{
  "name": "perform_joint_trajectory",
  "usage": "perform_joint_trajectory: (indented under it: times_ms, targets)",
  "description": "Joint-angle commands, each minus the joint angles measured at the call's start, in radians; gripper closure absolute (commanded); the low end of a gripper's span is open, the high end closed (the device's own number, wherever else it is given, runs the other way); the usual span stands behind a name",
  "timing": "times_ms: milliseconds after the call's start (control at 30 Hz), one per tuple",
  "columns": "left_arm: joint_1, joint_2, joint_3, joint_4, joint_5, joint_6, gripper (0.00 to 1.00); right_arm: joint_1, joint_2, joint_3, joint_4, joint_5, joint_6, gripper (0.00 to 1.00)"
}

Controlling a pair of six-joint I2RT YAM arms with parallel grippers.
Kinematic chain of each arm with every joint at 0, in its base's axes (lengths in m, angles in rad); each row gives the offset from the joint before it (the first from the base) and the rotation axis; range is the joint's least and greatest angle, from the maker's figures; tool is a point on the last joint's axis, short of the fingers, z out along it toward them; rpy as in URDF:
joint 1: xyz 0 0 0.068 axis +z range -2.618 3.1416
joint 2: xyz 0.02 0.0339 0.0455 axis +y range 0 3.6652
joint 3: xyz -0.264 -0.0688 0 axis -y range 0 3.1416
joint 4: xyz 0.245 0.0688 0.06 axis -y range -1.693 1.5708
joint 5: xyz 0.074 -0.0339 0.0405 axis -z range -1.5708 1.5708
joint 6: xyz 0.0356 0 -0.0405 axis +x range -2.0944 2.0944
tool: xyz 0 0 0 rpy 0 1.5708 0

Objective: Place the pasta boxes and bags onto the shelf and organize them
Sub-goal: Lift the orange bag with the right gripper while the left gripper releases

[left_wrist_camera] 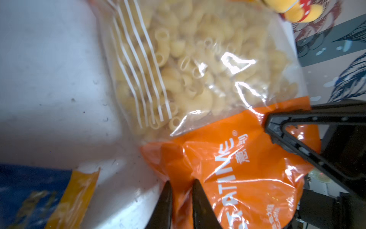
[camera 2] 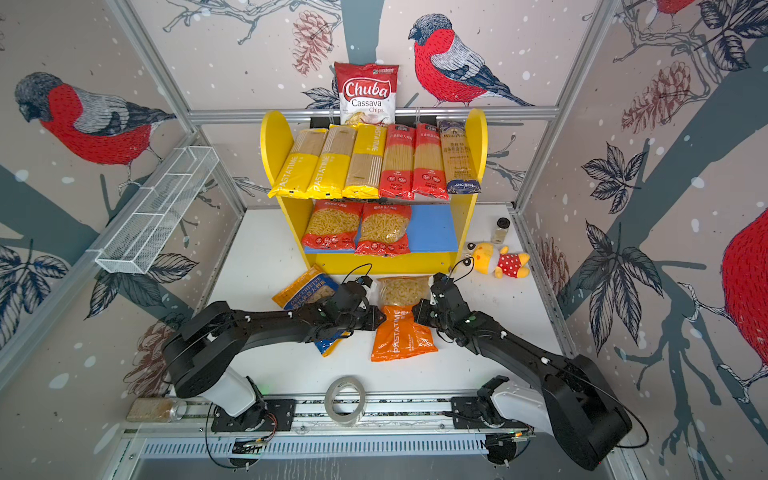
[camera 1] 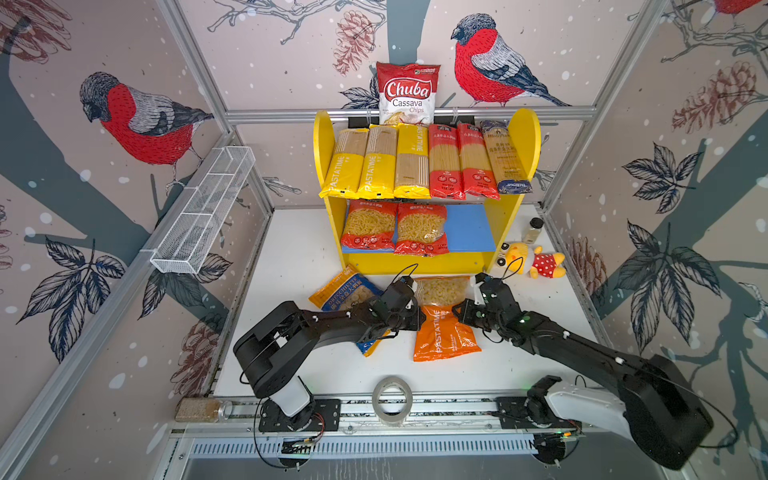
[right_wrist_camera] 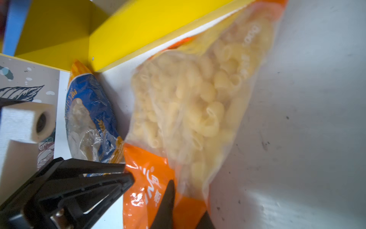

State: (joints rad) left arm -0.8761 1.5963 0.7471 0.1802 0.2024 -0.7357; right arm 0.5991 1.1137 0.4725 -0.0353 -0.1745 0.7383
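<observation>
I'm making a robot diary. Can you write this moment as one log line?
left gripper: shut on orange pasta bag | right gripper: shut on orange pasta bag | place: on table, in front of shelf

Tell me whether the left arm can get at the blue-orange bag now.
Probably not yet: the left gripper is shut on the orange PASTATIME bag, and the blue-orange bag lies partly under that arm's own wrist.

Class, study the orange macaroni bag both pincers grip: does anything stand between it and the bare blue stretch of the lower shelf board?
Nothing visible lies between the orange macaroni bag and the shelf. Only the shelf's own yellow front rail rises before the blue board, whose bare stretch is beside two red bags.
</observation>
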Motion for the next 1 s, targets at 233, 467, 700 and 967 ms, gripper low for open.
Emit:
perform_joint_trajectory:
  times_ms: [233, 467, 700, 967]
  targets:
    - [-0.032, -0.085, 0.071, -0.014, 0.017, 0.074, 0.88, -0.017, -0.2, 0.047, -0.16, 0.078, -0.02, 0.92]
    - [-0.032, -0.178, 0.097, -0.041, 0.021, 0.129, 0.8, -0.057, -0.298, 0.183, -0.294, 0.119, -0.138, 0.97]
    - [-0.026, -0.26, 0.072, -0.043, -0.038, 0.176, 0.77, -0.076, -0.319, 0.357, -0.355, 0.128, -0.225, 1.0]
    - [0.004, -0.299, 0.003, 0.016, -0.038, 0.148, 0.76, -0.106, -0.244, 0.537, -0.362, 0.149, -0.339, 1.0]
